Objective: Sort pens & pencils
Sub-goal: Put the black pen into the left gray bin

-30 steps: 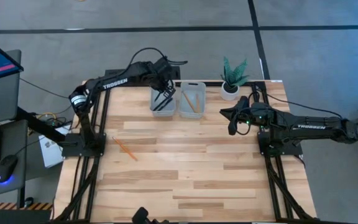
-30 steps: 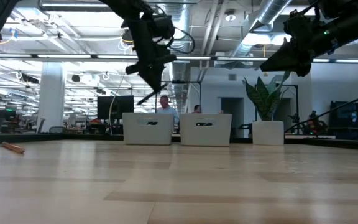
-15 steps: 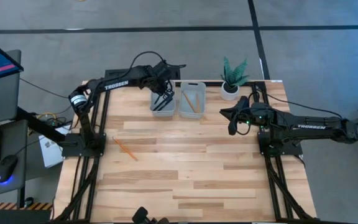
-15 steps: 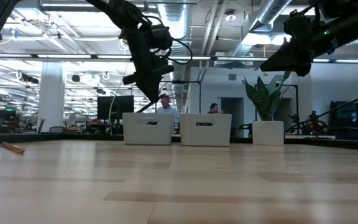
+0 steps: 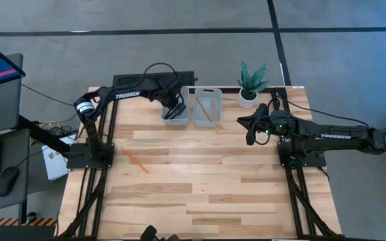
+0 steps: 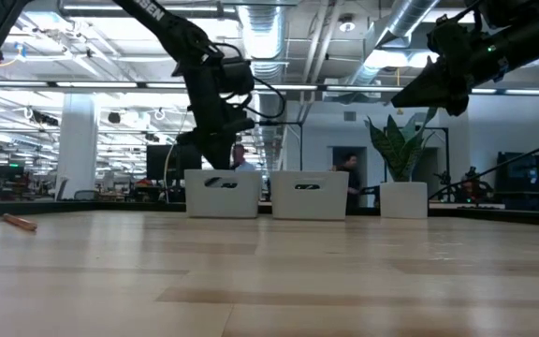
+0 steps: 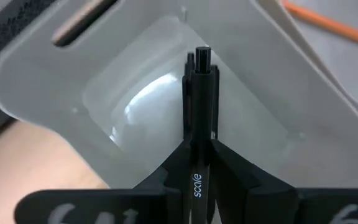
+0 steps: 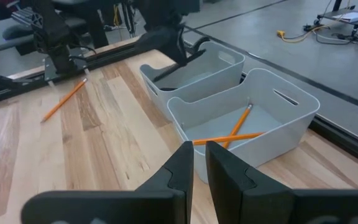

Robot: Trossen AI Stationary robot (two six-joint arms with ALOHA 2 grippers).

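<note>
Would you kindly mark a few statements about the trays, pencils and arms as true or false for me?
1. The left gripper holds a black pen over the left tray. True.
2. The right tray holds two orange pencils. True.
3. No pencil is left on the table. False: one pencil lies on the wood near the left arm's base.
4. The right gripper holds a pencil. False: nothing is between its jaws, and it hangs beside the plant.
5. The two trays stand at the table's near edge. False: they stand at the far edge.
</note>
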